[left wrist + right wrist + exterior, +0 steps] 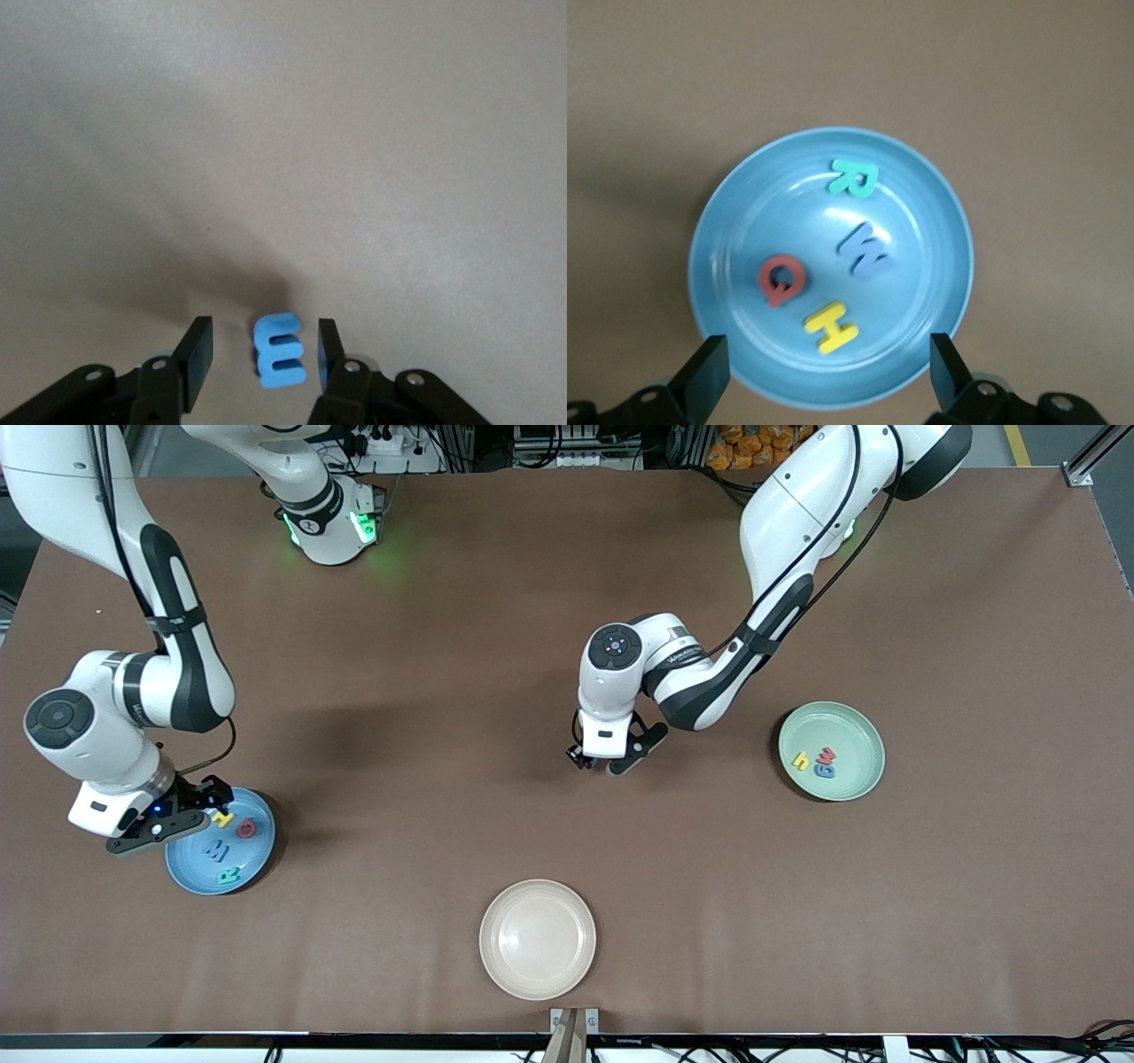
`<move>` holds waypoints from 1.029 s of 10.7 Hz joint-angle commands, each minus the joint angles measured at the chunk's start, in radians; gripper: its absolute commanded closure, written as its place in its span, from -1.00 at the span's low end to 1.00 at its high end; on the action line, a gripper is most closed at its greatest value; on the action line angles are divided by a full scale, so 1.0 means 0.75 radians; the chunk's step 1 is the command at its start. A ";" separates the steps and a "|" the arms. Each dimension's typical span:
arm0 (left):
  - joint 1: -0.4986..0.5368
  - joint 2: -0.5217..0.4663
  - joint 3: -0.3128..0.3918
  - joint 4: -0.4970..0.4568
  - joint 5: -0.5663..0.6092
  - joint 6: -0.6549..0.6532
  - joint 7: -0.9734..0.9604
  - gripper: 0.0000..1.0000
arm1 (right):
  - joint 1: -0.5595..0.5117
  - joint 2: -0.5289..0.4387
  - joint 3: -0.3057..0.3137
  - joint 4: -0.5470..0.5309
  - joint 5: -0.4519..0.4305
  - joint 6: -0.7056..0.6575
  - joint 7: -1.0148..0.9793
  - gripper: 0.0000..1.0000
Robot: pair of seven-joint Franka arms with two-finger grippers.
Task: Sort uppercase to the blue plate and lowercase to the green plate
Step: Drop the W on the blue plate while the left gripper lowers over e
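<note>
Your left claw (257, 359) stands apart around the blue m (281, 351) on the table. Your right claw (828, 367) hangs wide apart over the blue plate (726, 266).

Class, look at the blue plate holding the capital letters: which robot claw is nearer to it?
The right claw: it hangs open over the blue plate's rim. The left claw is at mid-table, straddling the blue m.

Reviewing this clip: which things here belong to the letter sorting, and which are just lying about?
Belongs to the job:
blue plate holding capitals H, Q, M, R
green plate holding h, w, g
blue m on the table, between the left gripper's fingers
right gripper, open over the blue plate

Lying about:
cream plate
</note>
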 commanded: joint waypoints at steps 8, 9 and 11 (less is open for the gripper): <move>-0.064 0.080 0.027 0.097 -0.029 -0.001 -0.078 -0.13 | -0.284 -0.435 0.273 -0.150 0.059 -0.459 0.208 -1.00; -0.076 0.080 0.031 0.097 -0.025 -0.001 -0.078 -0.13 | -0.286 -0.480 0.271 -0.142 0.059 -0.528 0.208 -1.00; -0.078 0.080 0.038 0.095 -0.020 -0.001 -0.084 -0.13 | -0.278 -0.536 0.265 -0.128 0.057 -0.564 0.221 -1.00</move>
